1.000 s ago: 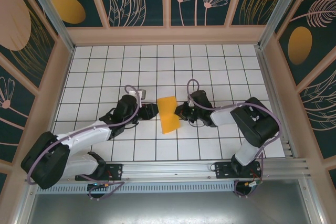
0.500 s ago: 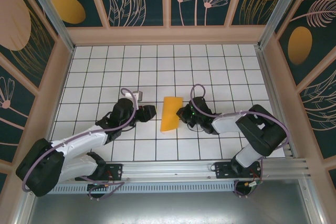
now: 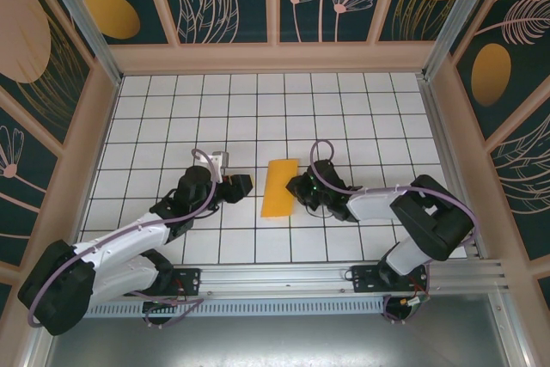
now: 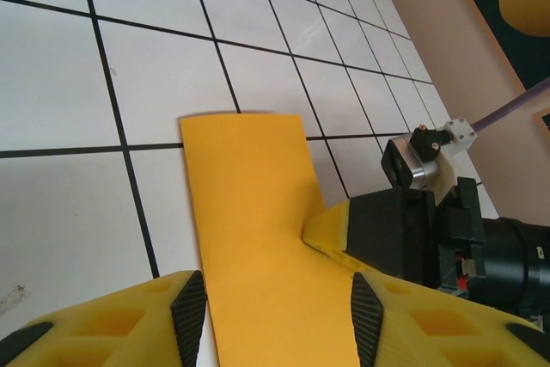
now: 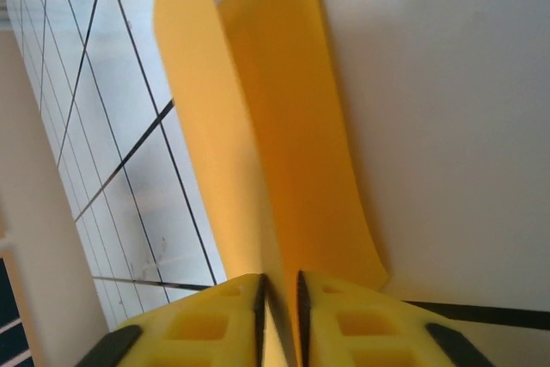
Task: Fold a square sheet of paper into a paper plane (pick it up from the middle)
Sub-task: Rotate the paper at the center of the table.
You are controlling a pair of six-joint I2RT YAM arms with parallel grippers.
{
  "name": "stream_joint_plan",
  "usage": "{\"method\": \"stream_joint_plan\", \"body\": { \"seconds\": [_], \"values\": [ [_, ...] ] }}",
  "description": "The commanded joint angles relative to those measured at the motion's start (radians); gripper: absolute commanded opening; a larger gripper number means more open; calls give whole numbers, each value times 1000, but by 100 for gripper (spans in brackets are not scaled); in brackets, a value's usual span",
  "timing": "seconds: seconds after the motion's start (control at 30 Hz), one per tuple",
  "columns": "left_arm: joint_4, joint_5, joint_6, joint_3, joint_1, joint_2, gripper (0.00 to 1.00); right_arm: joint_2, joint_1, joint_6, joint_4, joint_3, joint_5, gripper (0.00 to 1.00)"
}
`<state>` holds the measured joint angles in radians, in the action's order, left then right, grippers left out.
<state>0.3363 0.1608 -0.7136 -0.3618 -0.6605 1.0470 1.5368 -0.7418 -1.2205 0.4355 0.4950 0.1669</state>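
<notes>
The square sheet of paper (image 3: 279, 186) is folded over into a narrow orange-yellow strip near the table's middle. My right gripper (image 3: 297, 186) is at its right edge, slightly open around the doubled paper. In the right wrist view the two layers (image 5: 284, 126) run away from the fingertips (image 5: 279, 294) and spread apart further out. My left gripper (image 3: 247, 185) is open just left of the strip, a small gap away. In the left wrist view the paper (image 4: 258, 238) lies ahead between the spread pads (image 4: 189, 311), and the right gripper's yellow finger (image 4: 331, 228) presses on its far side.
The white grid table (image 3: 172, 109) is boxed in by wooden rails and dark walls painted with leaf drawings (image 3: 112, 13). A metal rail (image 3: 284, 279) with both arm bases runs along the near edge. A small camera module (image 4: 411, 161) sits on the right wrist.
The sheet is still a narrow folded strip. My left gripper is still open and clear of its left edge. The right gripper has opened slightly around it.
</notes>
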Motion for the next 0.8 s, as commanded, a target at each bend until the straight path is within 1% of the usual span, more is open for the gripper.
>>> {"method": "stream_joint_plan", "body": {
  "seconds": [0.0, 0.13, 0.33, 0.43, 0.5, 0.6, 0.77],
  "values": [
    [20, 23, 16, 2, -5, -1, 51, 3, 39, 134, -15, 49, 114, 26],
    [12, 26, 15, -23, -5, 32, 52, 48, 99, 232, -13, 90, 264, 28],
    [18, 66, 14, -56, -6, 99, 53, 60, 168, 346, -48, 102, 353, 33],
    [12, 76, 36, -75, -19, 138, 53, 87, 189, 382, -24, 110, 434, 33],
    [-13, 71, 55, -96, -37, 163, 54, 97, 222, 391, -29, 119, 440, 31],
    [-74, 11, 96, -121, -90, 182, 56, 122, 232, 395, -13, 127, 468, 30],
    [-172, -151, 156, -157, -211, 202, 58, 177, 234, 369, 26, 140, 496, 19]
  ]
}}
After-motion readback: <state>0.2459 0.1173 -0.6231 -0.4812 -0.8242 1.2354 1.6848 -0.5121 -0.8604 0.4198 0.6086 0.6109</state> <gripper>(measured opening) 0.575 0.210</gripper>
